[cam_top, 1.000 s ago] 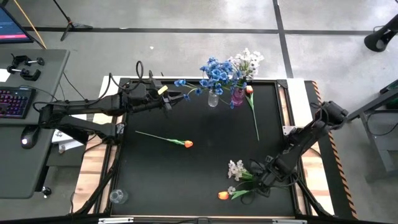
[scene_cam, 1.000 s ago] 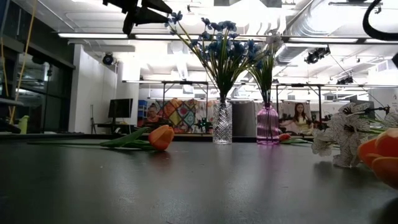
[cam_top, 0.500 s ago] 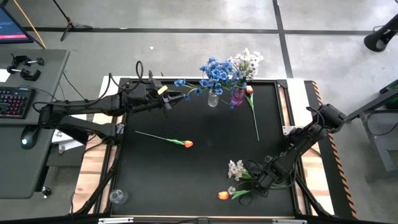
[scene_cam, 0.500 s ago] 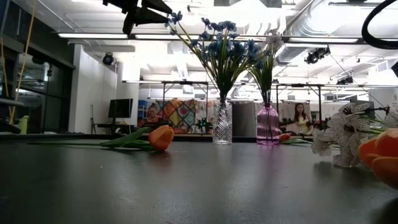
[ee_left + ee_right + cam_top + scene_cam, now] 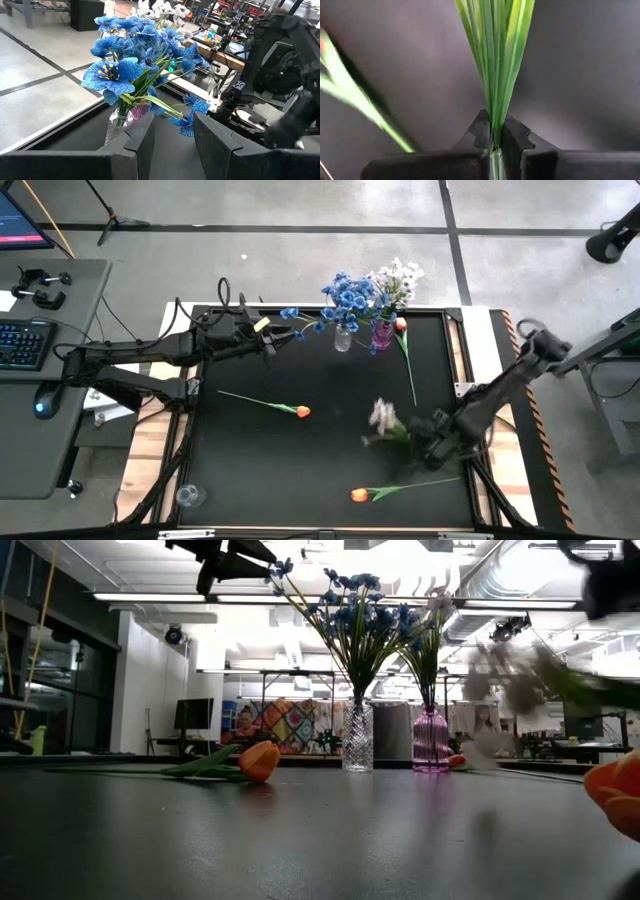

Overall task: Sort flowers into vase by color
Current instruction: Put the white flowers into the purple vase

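Note:
My right gripper point(image 5: 428, 436) is over the table's near right part, shut on a white spray point(image 5: 382, 417) that shows blurred in the low view point(image 5: 512, 680). My left gripper point(image 5: 276, 337) hovers open at the far edge, just left of the blue flowers point(image 5: 345, 295) standing in a clear vase point(image 5: 343, 338). White flowers point(image 5: 398, 278) stand in the purple vase point(image 5: 382, 333). Three orange tulips lie flat on the table: one mid-table point(image 5: 301, 411), one near the front edge point(image 5: 359, 494), one beside the purple vase point(image 5: 401, 324). My right gripper pinches the white spray's bundle of green stems point(image 5: 494, 131) between its two fingers. The stems run straight out ahead of the fingers, along them. The spray is lifted clear of the table, its blossoms pointing toward the table's left.
A small clear glass point(image 5: 188, 496) stands at the near left corner. The tulip by the purple vase has a long stem point(image 5: 410, 375) running toward mid-table. Desk with keyboard point(image 5: 22, 340) lies left of the table. Bare black tabletop point(image 5: 250, 465) lies between the tulips.
My right gripper has risen from the near right of the table and swung toward the far side, carrying the white spray up off the surface. The spray now hangs in the air, blurred. The front tulip beside it has stayed on the table.

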You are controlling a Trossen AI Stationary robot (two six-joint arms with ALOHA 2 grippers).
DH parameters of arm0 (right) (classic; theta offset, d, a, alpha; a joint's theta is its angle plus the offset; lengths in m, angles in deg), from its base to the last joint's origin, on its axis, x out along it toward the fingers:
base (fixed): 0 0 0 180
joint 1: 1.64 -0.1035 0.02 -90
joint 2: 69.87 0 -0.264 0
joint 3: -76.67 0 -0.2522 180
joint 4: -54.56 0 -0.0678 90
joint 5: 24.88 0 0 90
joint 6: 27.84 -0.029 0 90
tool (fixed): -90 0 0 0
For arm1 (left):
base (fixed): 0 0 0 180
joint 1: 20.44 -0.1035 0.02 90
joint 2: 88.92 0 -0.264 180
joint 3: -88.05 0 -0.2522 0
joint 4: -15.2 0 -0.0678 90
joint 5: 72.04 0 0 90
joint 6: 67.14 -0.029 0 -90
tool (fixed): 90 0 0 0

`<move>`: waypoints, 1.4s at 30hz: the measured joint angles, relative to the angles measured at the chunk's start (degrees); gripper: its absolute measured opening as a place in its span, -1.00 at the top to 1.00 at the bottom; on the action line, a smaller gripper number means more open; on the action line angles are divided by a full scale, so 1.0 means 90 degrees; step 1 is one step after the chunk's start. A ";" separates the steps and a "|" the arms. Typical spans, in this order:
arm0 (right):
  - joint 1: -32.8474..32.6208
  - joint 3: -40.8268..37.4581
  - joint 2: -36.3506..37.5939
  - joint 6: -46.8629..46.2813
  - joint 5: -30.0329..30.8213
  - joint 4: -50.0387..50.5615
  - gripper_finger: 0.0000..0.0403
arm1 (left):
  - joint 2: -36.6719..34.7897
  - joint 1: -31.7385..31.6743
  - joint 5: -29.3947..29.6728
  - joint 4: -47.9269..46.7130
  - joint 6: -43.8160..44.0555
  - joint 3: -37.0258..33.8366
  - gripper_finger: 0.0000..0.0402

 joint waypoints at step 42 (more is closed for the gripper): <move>0.0285 0.0022 0.2808 0.1418 0.7999 -0.1864 1.00 | 0.0000 0.0000 0.0168 0.0294 0.0002 0.0000 0.41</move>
